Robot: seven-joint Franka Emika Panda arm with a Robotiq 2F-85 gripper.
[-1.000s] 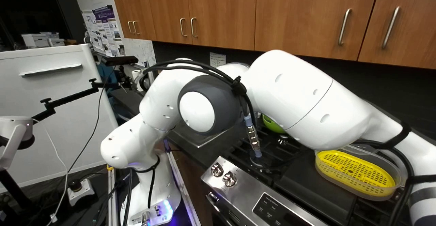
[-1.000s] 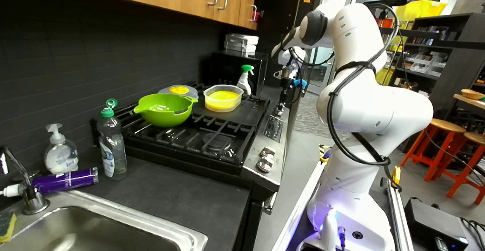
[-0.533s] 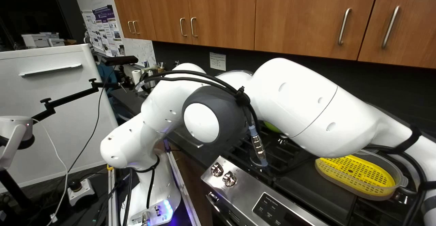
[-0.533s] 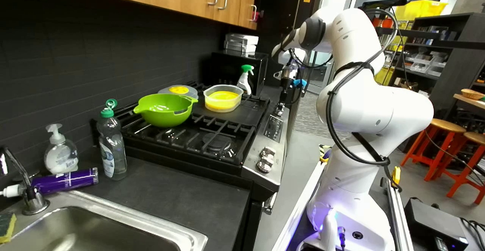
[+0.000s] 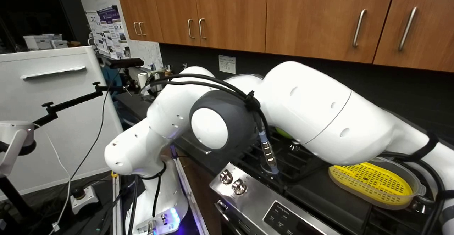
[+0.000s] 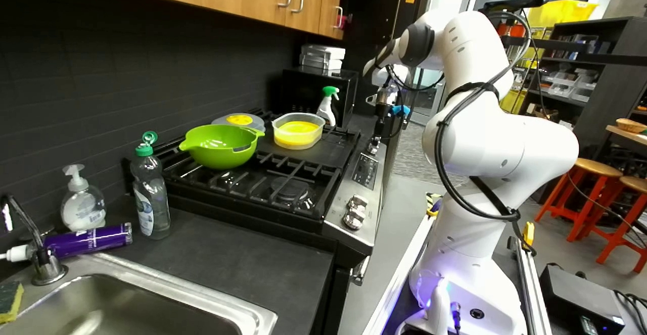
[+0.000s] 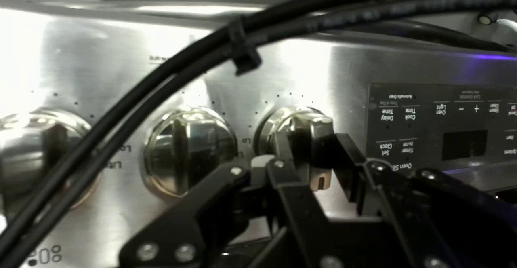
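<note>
**Robot arm sits lower, gripper astride a chrome stove knob**

The gripper enters from the bottom of the wrist view, its fingers apart and set on either side of the chrome stove knob, right of centre. Whether they pinch the knob's raised bar or only flank it, I cannot tell. The bar runs up and down the frame between them, its notched end toward the bottom.

Compared with a second ago, the robot arm sits lower in both exterior views; against half a second ago it looks almost unchanged. Through this the gripper's place at the front of the stove stays the same, so I judge the shift to be a change of posture around the knob, with the work centred there. The exterior views are too coarse to show whether the knob has turned.

Next outward in the wrist view, a middle knob stands just left of the gripped-at one, and a left-edge knob lies beyond, partly behind black cables sweeping to the upper right. A dark control panel with upside-down lettering takes the right side.

Farther off, in an exterior view, a yellow basket sits inside a clear plastic container on the stove, left of the gripper. A green bowl stands left of that; a white spray bottle is upright behind it.
</note>
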